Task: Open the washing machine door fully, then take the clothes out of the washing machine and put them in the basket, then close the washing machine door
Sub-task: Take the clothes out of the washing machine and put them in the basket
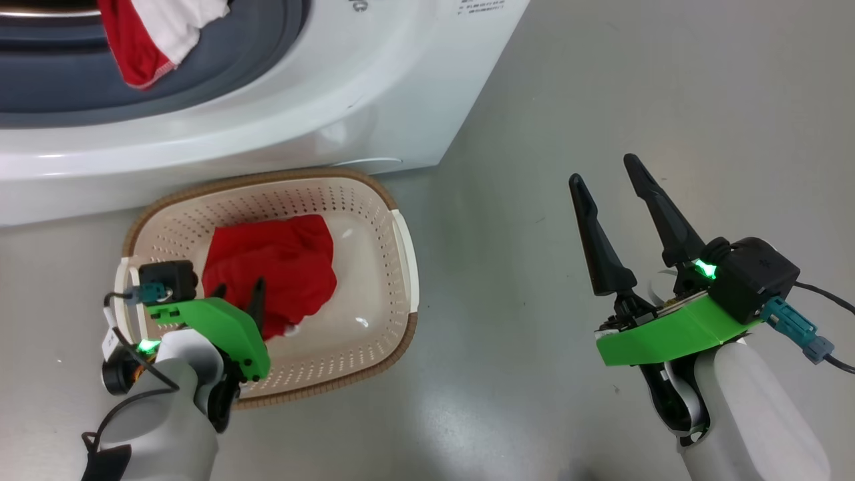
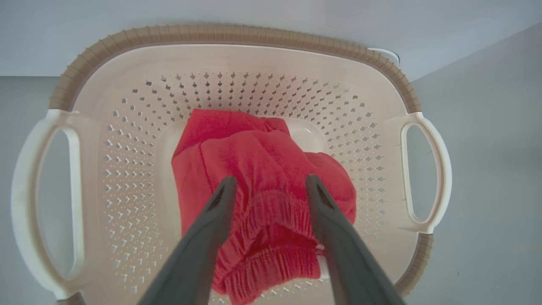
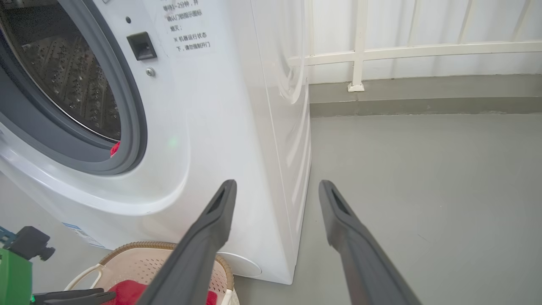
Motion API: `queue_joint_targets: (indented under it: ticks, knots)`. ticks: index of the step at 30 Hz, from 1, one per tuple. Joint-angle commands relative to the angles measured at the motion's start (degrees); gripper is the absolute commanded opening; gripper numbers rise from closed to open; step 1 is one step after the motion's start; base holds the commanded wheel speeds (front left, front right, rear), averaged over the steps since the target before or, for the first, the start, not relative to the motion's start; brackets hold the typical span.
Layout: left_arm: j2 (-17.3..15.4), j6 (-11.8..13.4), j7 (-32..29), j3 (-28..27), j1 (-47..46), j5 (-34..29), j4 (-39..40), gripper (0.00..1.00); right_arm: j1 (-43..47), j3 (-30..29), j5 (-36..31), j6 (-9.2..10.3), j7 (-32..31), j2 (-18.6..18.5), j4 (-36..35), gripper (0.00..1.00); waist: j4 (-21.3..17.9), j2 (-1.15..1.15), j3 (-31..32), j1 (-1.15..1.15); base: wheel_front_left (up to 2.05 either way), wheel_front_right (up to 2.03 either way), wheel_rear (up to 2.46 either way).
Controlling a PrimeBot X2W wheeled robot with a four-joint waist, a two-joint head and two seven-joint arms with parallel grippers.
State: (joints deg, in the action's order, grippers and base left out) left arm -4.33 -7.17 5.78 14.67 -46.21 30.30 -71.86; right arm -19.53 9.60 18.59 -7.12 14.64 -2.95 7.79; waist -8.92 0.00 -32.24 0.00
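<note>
While left gripper (image 1: 239,288) and right gripper (image 1: 603,169) wide-jawed: red clothes (image 1: 274,260) in basket (image 1: 405,248), more in washing machine (image 1: 374,80).

grey floor (image 1: 634,100), basket (image 1: 375,280), washing machine (image 1: 347,87)

red garment (image 1: 270,267) in basket (image 1: 267,179) | red-white garment (image 1: 150,37) hanging from washing machine (image 1: 374,87)

Left end effector (image 2: 270,180) and right end effector (image 1: 603,169), fingers of both apart.
</note>
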Motion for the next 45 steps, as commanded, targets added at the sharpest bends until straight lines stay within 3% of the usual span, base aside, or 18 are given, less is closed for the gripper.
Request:
queue_joint_targets:
  ticks: [1, 14, 20, 28, 45]
  knots:
    - [-2.0, -0.3, 0.8, -0.8, 0.6, 0.4, 0.3, 1.00, 0.1, 1.0, 1.0, -0.36, 0.4, 0.1, -1.0, 1.00, 0.2, 0.00, 0.4, 0.00, 0.00, 0.00, 0.00]
    - [-2.5, -0.3, 9.1, 1.3, 4.9, 2.6, 5.6, 1.00, 1.5, 0.2, -0.5, -0.36, 0.4, 0.1, 0.4, 1.00, 3.0, 0.00, 6.7, 0.00, 0.00, 0.00, 0.00]
    - [-3.7, 0.2, 9.2, -2.9, 10.1, -0.6, 17.6, 1.00, 2.9, -0.4, -1.0, -0.36, 0.4, 0.1, 1.0, 1.00, 4.4, 0.00, 10.2, 0.00, 0.00, 0.00, 0.00]
    - [-2.4, 0.8, 9.2, -11.2, 19.2, -7.9, 34.3, 1.00, 5.0, -3.4, -1.8, -0.36, 0.4, 0.1, 0.5, 1.00, 5.5, 0.00, 15.9, 0.00, 0.00, 0.00, 0.00]
    - [-1.4, 0.0, 9.2, -21.4, 31.6, -18.0, 52.5, 1.00, 10.7, -7.1, -2.4, -0.36, 0.4, 0.1, -0.8, 1.00, 5.1, 0.00, 25.3, 0.00, 0.00, 0.00, 0.00]
